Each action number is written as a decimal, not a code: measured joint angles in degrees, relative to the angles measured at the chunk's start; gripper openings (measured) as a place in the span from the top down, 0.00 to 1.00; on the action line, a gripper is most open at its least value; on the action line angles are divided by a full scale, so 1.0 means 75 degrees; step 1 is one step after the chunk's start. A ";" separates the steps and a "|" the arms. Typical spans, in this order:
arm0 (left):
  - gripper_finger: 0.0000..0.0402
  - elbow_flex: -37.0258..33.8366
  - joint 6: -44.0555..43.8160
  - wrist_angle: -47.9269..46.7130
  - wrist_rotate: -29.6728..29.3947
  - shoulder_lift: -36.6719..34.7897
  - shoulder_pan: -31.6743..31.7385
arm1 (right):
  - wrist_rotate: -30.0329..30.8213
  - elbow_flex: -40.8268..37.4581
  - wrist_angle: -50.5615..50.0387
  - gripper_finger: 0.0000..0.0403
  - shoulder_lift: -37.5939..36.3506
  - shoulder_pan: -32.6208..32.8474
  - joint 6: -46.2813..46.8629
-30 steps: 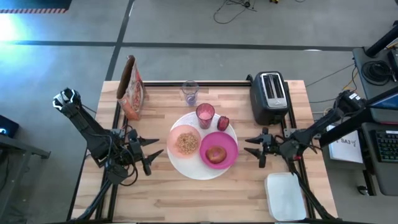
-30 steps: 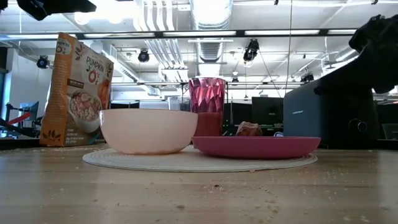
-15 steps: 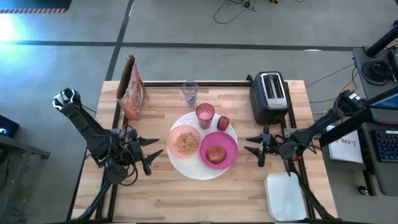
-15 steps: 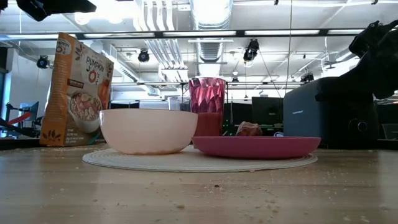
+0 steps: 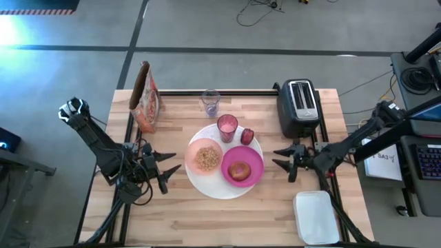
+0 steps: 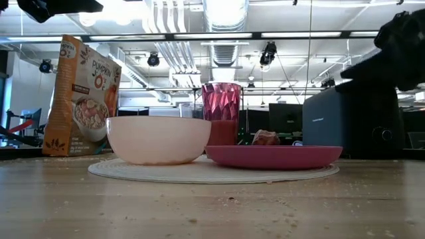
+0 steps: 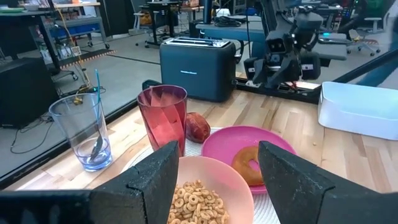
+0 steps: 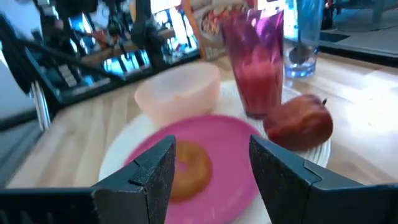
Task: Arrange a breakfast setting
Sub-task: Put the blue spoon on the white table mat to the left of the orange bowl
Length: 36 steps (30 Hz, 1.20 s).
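The white plate [image 5: 219, 186] lies mid-table. On it rest the magenta plate [image 5: 252, 160] with the brown doughnut [image 5: 239, 170], the pale pink bowl [image 5: 205, 158] of cereal, the pink cup [image 5: 227, 127] and the small red food [image 5: 247, 136]. The teal-handled spoon [image 7: 96, 87] stands in a clear tumbler [image 5: 211, 103] behind the plate. My left gripper [image 5: 176, 162] hovers open to the left of the plate, pointing at it. My right gripper [image 5: 275, 159] hovers open to the right of it, its fingers aimed at the magenta plate [image 8: 211, 140].
A black toaster [image 5: 298, 107] stands at the far right and a cereal box [image 5: 145, 96] at the far left. A white open container [image 5: 317, 217] lies at the near right corner. Bare wood runs along the near edge.
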 joint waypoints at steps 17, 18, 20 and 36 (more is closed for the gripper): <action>0.49 0.0000 0.0213 -0.0068 0.0166 0.0000 0.0002 | 0.0006 -0.0003 0.0003 0.52 -0.2122 -0.1248 0.0000; 0.49 0.0000 0.0213 -0.0068 0.0166 0.0000 0.0000 | 0.0006 -0.0003 0.0003 0.52 -0.2222 -0.1264 0.0000; 0.49 0.0000 0.0213 -0.0069 0.0163 0.0000 0.0001 | 0.0006 -0.0005 0.0006 0.52 -0.2400 -0.1264 0.0000; 0.49 0.0756 0.1068 -0.0278 0.0543 -0.0006 0.0513 | 0.0008 -0.0006 0.0005 0.52 -0.3162 -0.1264 0.0000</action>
